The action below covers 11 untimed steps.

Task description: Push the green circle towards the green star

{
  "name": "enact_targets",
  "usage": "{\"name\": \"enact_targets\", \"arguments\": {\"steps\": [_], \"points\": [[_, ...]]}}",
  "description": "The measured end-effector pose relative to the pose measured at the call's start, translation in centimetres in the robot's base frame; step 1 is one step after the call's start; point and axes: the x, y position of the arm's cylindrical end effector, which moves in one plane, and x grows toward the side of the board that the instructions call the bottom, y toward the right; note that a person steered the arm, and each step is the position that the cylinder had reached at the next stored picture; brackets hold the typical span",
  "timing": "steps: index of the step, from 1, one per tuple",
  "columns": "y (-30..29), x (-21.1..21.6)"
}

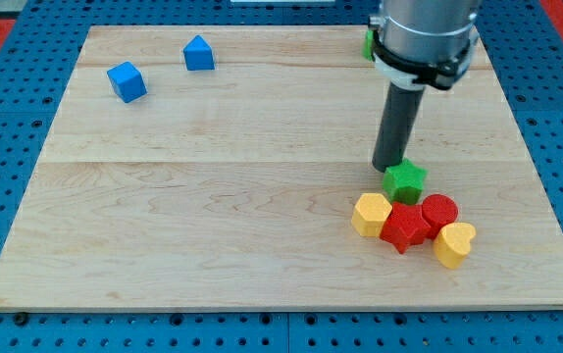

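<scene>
Bench (213, 226): wooden, flat. Tool: a bare rod with no jaws, holding nothing, my tip (391, 167) touching the green star (405, 181) just below it. Green circle (369, 42): above the tip, mostly hidden behind the arm; probably light, rigid, free-sliding, best pushed on its far edge.

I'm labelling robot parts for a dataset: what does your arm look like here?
My arm is a wide grey cylinder ringed by a black band with a white edge. Below it hangs a straight, dark, matte rod ending in my tip. A bit of green shows behind it. No cables or markings are visible.
</scene>
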Motion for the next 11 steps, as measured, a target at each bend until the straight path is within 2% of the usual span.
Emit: {"name": "enact_targets", "arguments": {"steps": [1,3,5,6,7,11], "points": [[1.3,-4.7],[7.9,-12.6],[6.8,-23.8],[2.5,-25.9],[0.0,-24.7],[1.3,-13.7]]}}
